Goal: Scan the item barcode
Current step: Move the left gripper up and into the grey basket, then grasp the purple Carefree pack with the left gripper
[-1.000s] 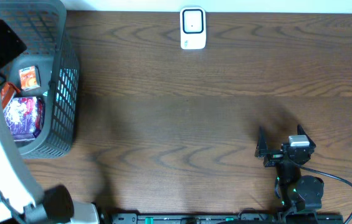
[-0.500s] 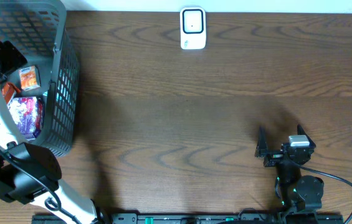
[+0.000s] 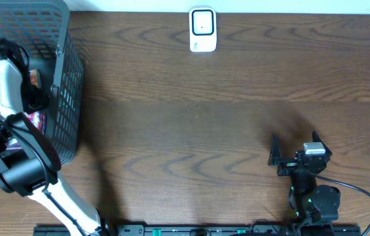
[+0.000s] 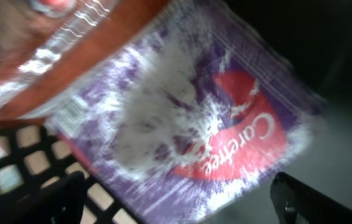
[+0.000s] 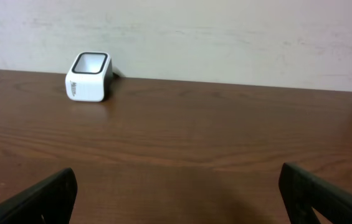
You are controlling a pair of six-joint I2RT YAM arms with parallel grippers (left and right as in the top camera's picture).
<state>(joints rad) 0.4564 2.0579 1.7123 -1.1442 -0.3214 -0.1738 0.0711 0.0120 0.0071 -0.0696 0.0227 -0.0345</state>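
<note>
Where the wooden table (image 3: pixel 204 118) runs to its left edge, bears a grey mesh basket (image 3: pixel 67 85). Bends the left arm (image 3: pixel 1 98) over the basket's rim and down inside, wrist aimed at the contents. Holds the left gripper (image 4: pixel 182 202) spread wide just above a purple packet (image 4: pixel 182 118), one finger to each side, clasping nothing; cannot tell whether touching. Keeps the right arm (image 3: pixel 312 196) folded at the table's near right, with the right gripper (image 5: pixel 179 202) aimed across bare wood, likewise gaping and empty. Shows the purple packet lying in the basket, overlapped at one end by an orange-red packet (image 4: pixel 70 50). Places a white scanner (image 3: pixel 203 30) well apart at the far edge. Reads "Carefree" in white on a red swoosh; beside it a small white printed patch, too blurred to read.
</note>
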